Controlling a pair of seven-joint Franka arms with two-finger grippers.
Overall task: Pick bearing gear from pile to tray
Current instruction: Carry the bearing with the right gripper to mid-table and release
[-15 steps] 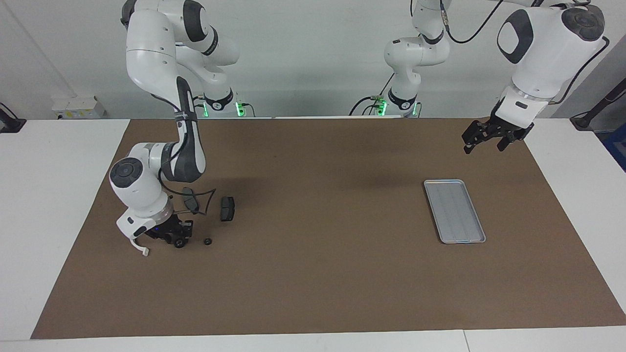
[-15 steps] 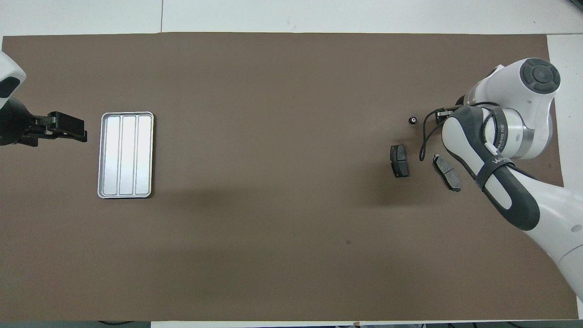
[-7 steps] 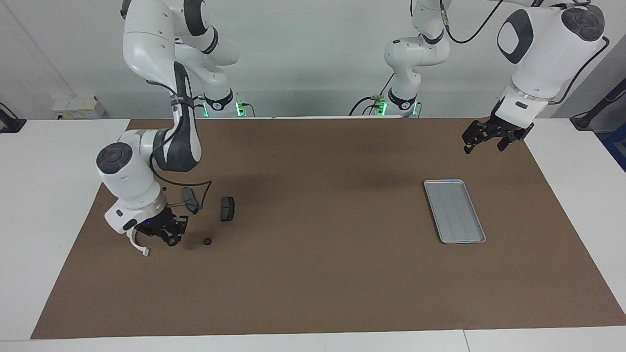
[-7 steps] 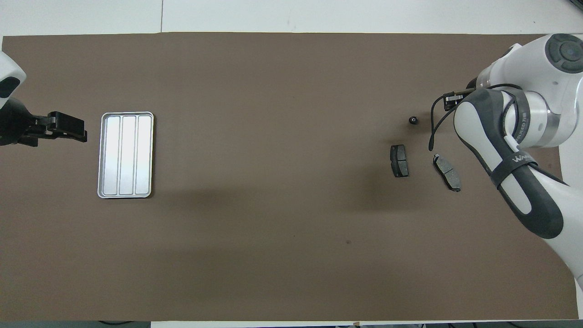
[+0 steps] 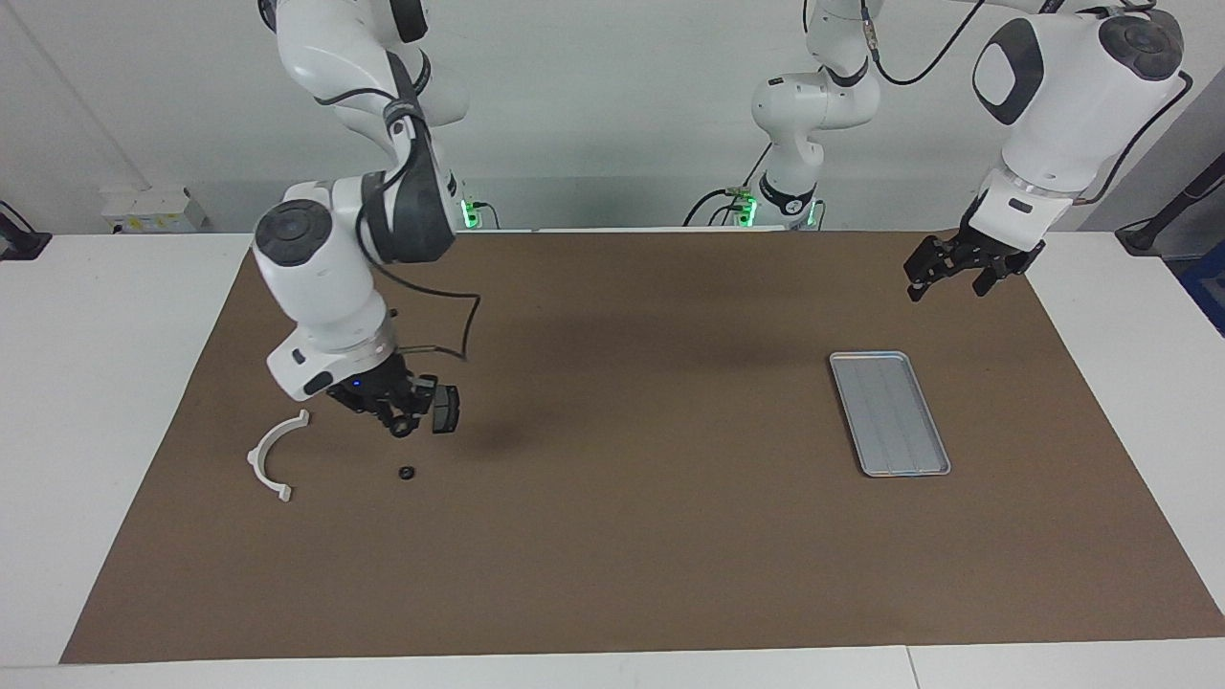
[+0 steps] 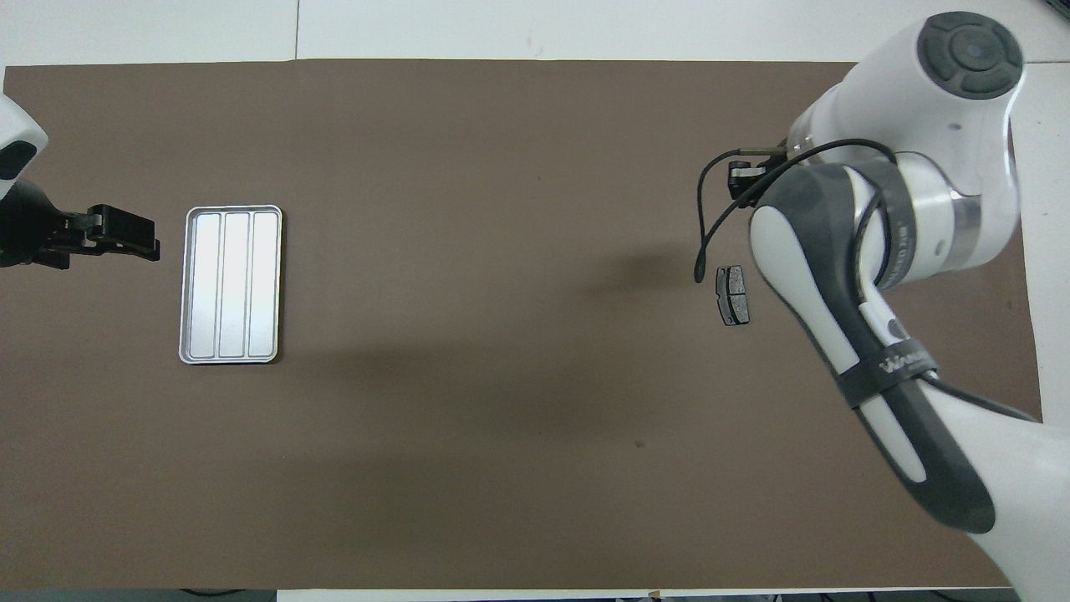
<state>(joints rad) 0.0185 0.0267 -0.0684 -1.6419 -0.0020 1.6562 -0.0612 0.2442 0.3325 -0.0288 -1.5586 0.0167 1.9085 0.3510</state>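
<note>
While I am watching both views, the right gripper (image 5: 400,422) is hanging in the air over the pile, near the right arm's end of the mat (image 5: 622,536). Its fingers are standing narrow and are pinching a small dark round gear (image 5: 399,429) at their tips, clear of the mat.

Below and around it, the loose parts are lying as follows:
- A pad (image 5: 445,409) is lying flat on the mat, just beside the gripper as the facing view shows it.
- A ring (image 5: 406,473) is lying apart from the pad, farther from the robots.
- A white bracket (image 5: 275,457) is lying closer to the mat's right-arm end edge.

I am seeing the tray (image 5: 888,413) flat on the mat toward the left arm's end, well apart from the pile.

The left arm is waiting. The left gripper (image 5: 943,277) is hovering over the mat at the left arm's end, about midway along that edge, with its fingers spread wide and holding nothing.
</note>
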